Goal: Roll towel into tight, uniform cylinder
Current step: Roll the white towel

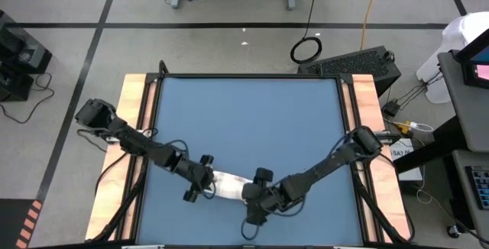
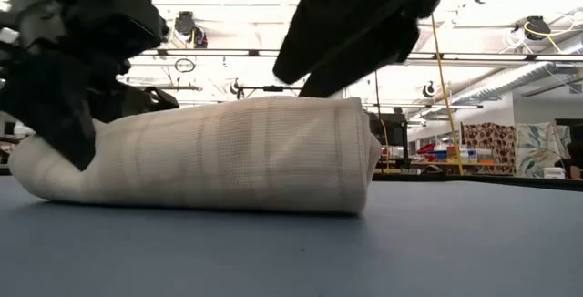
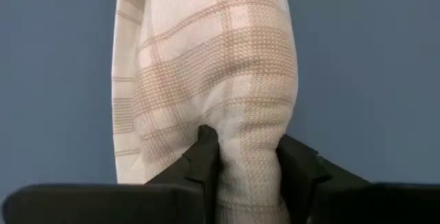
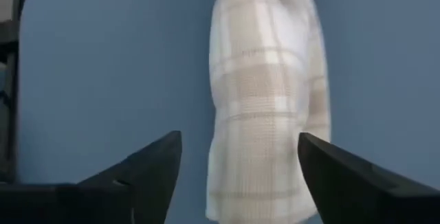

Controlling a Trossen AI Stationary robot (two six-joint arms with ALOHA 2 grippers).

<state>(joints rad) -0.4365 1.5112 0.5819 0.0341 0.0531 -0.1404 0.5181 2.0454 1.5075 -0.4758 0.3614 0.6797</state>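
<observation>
**Rolled towel held at one end, right gripper released**

Currently the towel (image 1: 228, 185) lies as a rolled cylinder on the blue mat (image 1: 248, 127) of the bench (image 1: 137, 111), near the mat's 6 o'clock edge in the high view and slightly toward 7 o'clock from the mat's centre line. The roll runs roughly from 9 o'clock to 3 o'clock between the two arms.

Left gripper (image 3: 247, 165): clenched on the towel's end. In the left wrist view both dark fingers (image 3: 206, 162) press into the cloth from either side, and the fabric bulges between them. In the high view this gripper sits at the roll's 9 o'clock end.

Right gripper (image 4: 240, 162): released. In the right wrist view its two fingers stand well apart with the end of the roll lying between and beyond them, touching neither. In the high view it sits at the roll's 3 o'clock end.

Towel condition: the low view shows the roll (image 2: 219, 156) resting flat on the mat, fuller at the end near the right arm and tapering lower at the end under the left arm. Faint checked lines run across the outer layer. The outer edge of the wrap is visible at the fuller end.
</observation>
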